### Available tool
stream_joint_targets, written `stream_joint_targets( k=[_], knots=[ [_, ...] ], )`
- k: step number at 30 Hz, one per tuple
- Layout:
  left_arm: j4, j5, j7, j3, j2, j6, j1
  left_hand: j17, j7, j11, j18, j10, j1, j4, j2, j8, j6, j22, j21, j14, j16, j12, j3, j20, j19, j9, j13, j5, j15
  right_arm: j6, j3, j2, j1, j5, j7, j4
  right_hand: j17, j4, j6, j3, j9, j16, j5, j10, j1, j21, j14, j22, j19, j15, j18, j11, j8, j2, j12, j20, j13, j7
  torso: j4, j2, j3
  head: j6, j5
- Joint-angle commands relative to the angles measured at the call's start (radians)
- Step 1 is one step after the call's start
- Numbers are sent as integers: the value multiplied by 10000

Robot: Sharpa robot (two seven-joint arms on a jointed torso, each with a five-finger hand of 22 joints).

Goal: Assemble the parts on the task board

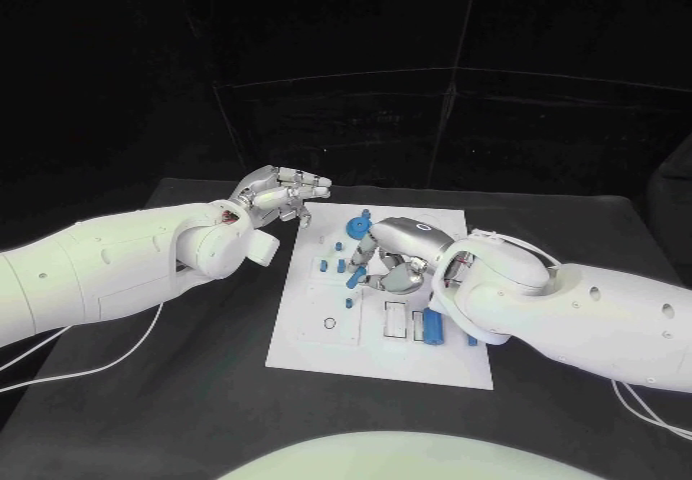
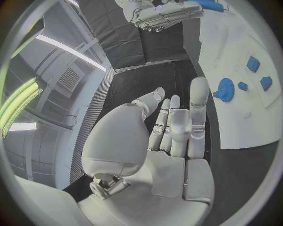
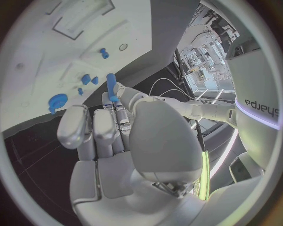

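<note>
The white task board lies mid-table. My right hand hovers over its far half and pinches a slim blue peg at its fingertips; the peg pokes out toward the board's left side. A blue gear stands near the board's far left corner, close to that hand. My left hand hangs over the black table just left of that corner, its fingers stretched out and holding nothing. The left wrist view shows the gear, the board and the right hand with the peg.
Small blue parts sit on the board's left half. Two blue pieces lie beside rectangular recesses near the right arm. White cables trail over the table beside each arm.
</note>
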Motion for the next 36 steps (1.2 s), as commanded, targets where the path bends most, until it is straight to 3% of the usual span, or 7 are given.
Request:
stream_joint_targets(
  k=[1, 3, 7, 12, 22, 36],
  knots=[
    [19, 36, 55, 9, 32, 26, 19, -9, 3, 23, 188, -65, -33, -19, -39, -5, -38, 9, -19, -40, -14, 39, -52, 4, -73, -10, -9, 29, 22, 212, -6, 298, -98, 28, 425, -154, 13, -2, -14, 66, 3, 64, 83, 364, -73, 36, 64, 7, 56, -27, -156, -319, -28, 93, 5, 19, 12, 47, 6, 0, -6, -50, 105],
    [22, 36, 56, 9, 46, 24, 20, -9, 3, 23, 188, -65, -33, -19, -39, -5, -38, 9, -19, -40, -14, 39, -52, 4, -73, -10, -9, 29, 22, 317, -9, 518, -227, -45, 457, -265, 16, -4, -13, 69, 4, 66, 93, 364, -79, 40, 64, 13, 57, -26, -157, -319, -28, 94, 5, 19, 13, 48, 14, 6, 9, -84, 165],
    [24, 36, 54, 9, 46, 18, 22, -9, 3, 23, 188, -65, -33, -19, -39, -5, -38, 9, -19, -40, -14, 39, -52, 4, -73, -10, -9, 29, 22, 510, -18, 849, -442, -281, 515, -493, 18, -15, -14, 84, 4, 70, 124, 360, -92, 43, 64, 15, 54, -26, -156, -318, -30, 101, 1, 18, 15, 48, -32, 8, 29, -137, 335],
    [31, 36, 60, 10, 47, 17, 22, -9, 3, 23, 188, -65, -33, -19, -39, -5, -38, 9, -19, -40, -14, 39, -52, 4, -73, -10, -9, 29, 22, 746, -31, 1086, -593, -599, 531, -723, 23, -39, -35, 105, 0, 76, 156, 334, -105, 46, 63, 16, 48, -24, -156, -311, -42, 100, -15, 18, 13, 53, -34, 7, 18, -194, 433],
    [3, 36, 69, 10, 98, 20, 22, -9, 3, 23, 188, -65, -33, -19, -39, -5, -38, 9, -19, -40, -14, 39, -52, 4, -73, -10, -9, 29, 22, 985, -77, 1539, -762, -984, 544, -1146, 39, -69, -56, 143, -3, 88, 197, 307, -116, 47, 63, 17, 40, -17, -154, -302, -53, 117, -33, 16, 12, 62, 8, 8, 23, -253, 475],
    [-27, 36, 75, 10, 135, 37, 20, -3, 7, 27, 190, -73, -25, -28, -30, 2, -44, -5, -35, -39, -5, 52, -49, 10, -79, -8, -10, 29, 28, 1560, -100, 1682, -820, -1455, 353, -1179, 44, -74, -58, 153, -3, 92, 208, 304, -127, 54, 63, 26, 40, -15, -155, -299, -53, 126, -36, 15, 13, 66, -19, 0, 22, -307, 526]
  ],
)
